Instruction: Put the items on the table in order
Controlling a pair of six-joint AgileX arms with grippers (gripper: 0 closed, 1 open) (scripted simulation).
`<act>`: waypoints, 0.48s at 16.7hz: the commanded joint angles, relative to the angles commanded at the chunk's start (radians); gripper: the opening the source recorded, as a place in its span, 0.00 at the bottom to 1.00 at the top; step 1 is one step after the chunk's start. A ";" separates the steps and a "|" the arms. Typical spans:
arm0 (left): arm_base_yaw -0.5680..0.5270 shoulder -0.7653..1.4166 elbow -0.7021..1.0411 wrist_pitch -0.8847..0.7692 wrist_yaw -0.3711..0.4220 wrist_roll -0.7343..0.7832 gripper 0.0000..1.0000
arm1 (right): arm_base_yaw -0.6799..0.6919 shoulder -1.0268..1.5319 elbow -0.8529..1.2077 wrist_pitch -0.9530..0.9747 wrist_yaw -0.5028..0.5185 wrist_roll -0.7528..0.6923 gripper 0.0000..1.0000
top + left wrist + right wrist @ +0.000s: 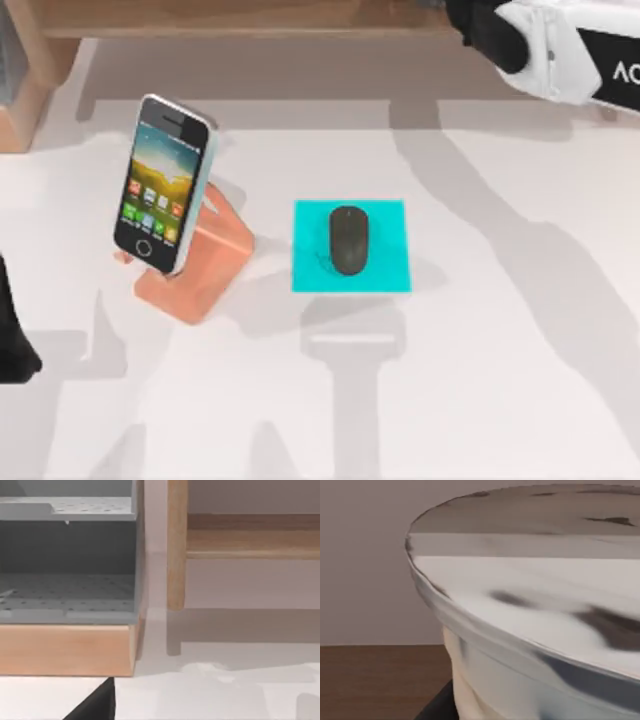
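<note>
The black-fronted smartphone leans upright on the salmon-orange stand at the left of the white table. Its colourful icon screen faces up. To its right the dark grey oval mouse lies in the middle of the flat cyan pad. My left arm sits at the table's left edge, below and left of the stand, touching nothing. My right arm is up at the far right corner, well away from the mouse.
A wooden shelf structure runs along the back edge, with a wooden box at the back left. The left wrist view faces the shelf's post and a grey perforated tray. Bare tabletop lies in front and at the right.
</note>
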 joint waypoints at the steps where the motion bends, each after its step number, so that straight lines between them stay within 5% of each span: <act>1: 0.000 0.000 0.000 0.000 0.000 0.000 1.00 | -0.017 0.007 -0.003 -0.001 -0.002 -0.013 0.00; 6: 0.000 0.000 0.000 0.000 0.000 0.000 1.00 | -0.024 0.011 -0.005 -0.002 -0.003 -0.018 0.00; 8: 0.000 0.000 0.000 0.000 0.000 0.000 1.00 | -0.024 0.011 -0.005 -0.002 -0.003 -0.018 0.15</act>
